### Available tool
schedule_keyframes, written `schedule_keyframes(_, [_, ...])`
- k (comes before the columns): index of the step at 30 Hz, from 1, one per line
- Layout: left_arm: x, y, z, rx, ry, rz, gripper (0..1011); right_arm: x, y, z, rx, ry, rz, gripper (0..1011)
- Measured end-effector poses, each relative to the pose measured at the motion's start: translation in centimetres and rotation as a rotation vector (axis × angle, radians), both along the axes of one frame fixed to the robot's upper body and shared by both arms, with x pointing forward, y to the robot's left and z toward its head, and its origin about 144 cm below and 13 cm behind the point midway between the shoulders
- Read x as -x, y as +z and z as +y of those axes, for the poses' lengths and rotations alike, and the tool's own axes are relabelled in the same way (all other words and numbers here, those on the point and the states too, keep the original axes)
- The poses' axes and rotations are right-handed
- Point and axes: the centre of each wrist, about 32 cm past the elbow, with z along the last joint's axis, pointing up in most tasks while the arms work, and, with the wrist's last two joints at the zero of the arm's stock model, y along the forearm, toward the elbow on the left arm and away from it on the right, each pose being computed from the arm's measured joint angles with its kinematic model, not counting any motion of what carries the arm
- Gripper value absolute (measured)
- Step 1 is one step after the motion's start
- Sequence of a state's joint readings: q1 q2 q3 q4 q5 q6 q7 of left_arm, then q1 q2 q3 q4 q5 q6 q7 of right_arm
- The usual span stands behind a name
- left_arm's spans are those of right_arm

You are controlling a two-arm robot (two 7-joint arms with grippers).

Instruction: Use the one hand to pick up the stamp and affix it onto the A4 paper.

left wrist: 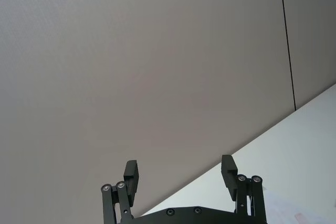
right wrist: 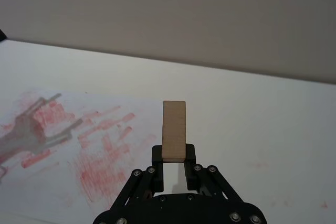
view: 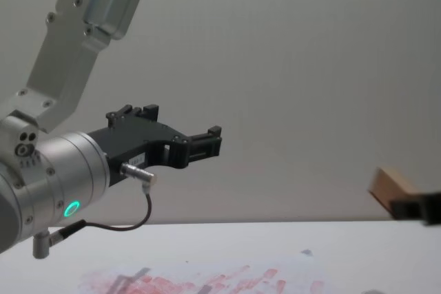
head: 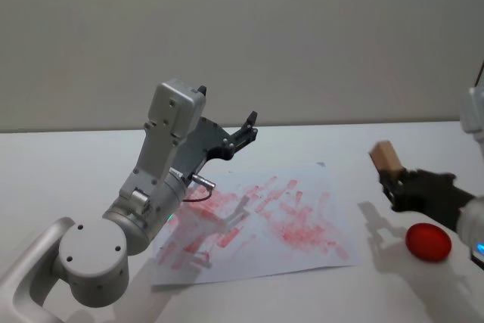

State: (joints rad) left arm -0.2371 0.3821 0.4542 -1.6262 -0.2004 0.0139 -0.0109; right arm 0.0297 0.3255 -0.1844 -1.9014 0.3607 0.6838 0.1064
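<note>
While our right claw (right wrist: 174, 165) pinches the stamp (right wrist: 174, 129) by its lower end, the wooden block stands out past the fingertips and hangs in the air, clear of the counter (head: 363, 149) and off to the right of the A4 paper (head: 318, 251), as the head view shows it. We judge the pick-up done and the carry away from the sheet, to put the stamp down after the print, to be the step in hand. To do it well, we should bring the block clear of the paper first and only then lower it to the counter. The paper is already crowded with red-pink prints (head: 299, 221) through its middle. A round red object (head: 428, 241), possibly the ink pad though we cannot be sure from here, lies on the counter just below the right claw; we should pass clear of it. Our left claw (left wrist: 180, 174) hangs raised above the far left part of the sheet with its fingers spread and nothing between them, parked out of the way.
</note>
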Motion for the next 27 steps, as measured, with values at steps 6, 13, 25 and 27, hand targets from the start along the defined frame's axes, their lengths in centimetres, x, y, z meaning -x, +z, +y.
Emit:
schedule_keyframes(6, [0.0, 0.0, 0.0, 0.000, 0.000, 0.000, 1001, 1.9, -0.8, -1.4, 0.005, -0.066, 0.061, 214])
schedule_keyframes(13, [0.0, 0.0, 0.0, 0.000, 0.000, 0.000, 1001, 3.6, -1.5, -2.9, 0.028, -0.122, 0.119, 214])
schedule_keyframes(25, [0.0, 0.0, 0.0, 0.000, 0.000, 0.000, 1001, 4.7, -2.0, -4.4, 0.067, -0.154, 0.166, 213])
schedule_keyframes(27, [0.0, 0.0, 0.0, 0.000, 0.000, 0.000, 1001, 4.7, -2.0, -4.5, 0.070, -0.154, 0.170, 214])
